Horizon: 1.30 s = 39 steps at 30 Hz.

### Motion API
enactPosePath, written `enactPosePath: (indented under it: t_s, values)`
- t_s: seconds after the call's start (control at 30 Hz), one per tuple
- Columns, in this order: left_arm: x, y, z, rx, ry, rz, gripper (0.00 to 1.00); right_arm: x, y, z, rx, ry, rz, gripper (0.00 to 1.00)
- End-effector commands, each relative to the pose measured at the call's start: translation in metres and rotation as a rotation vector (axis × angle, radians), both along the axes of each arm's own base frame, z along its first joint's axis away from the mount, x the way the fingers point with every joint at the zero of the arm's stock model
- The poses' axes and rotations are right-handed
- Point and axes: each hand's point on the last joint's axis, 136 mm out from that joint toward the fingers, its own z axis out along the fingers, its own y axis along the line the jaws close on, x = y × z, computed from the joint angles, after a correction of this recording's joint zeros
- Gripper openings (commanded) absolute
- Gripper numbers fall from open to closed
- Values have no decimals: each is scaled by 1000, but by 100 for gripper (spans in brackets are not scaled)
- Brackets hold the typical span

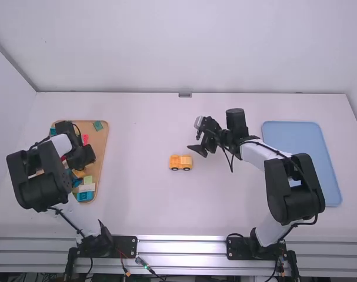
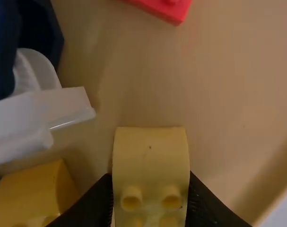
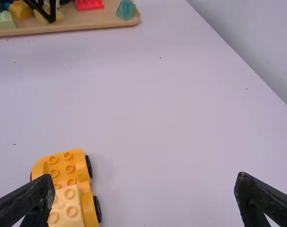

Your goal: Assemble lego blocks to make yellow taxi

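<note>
My left gripper (image 2: 151,187) pinches a curved yellow block (image 2: 151,156) by its sides at the tray (image 1: 97,147). The part-built taxi (image 1: 180,163) lies well to its right, nearer my right gripper (image 3: 144,182), its fingers spread.

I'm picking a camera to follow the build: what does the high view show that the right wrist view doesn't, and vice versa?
High view: blue tray, right arm's base.
Right wrist view: left gripper shut on a pale yellow block.
Both: yellow vehicle, wooden tray, red block, teal block, open right gripper.
</note>
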Motion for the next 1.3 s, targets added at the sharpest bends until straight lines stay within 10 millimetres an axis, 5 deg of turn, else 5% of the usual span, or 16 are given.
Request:
enactPosePath:
  t_s: [0.0, 0.27, 0.77, 0.9, 1.03, 1.27]
  values:
    - [-2, -3, -1, -5, 11, 11, 39, 3, 1, 9, 9, -16, 1, 99]
    - [12, 4, 19, -5, -8, 49, 3, 3, 0, 9, 10, -18, 1, 99]
    - [30, 0, 46, 63, -69, 363, 2, 3, 0, 9, 9, -16, 1, 99]
    - [40, -34, 68, 142, -113, 403, 2, 3, 0, 9, 9, -15, 0, 99]
    - [45, -92, 89, 156, -174, 449, 2, 3, 0, 9, 8, -13, -1, 99]
    - [25, -178, 86, 4, -164, 703, 2, 3, 0, 9, 7, -17, 1, 99]
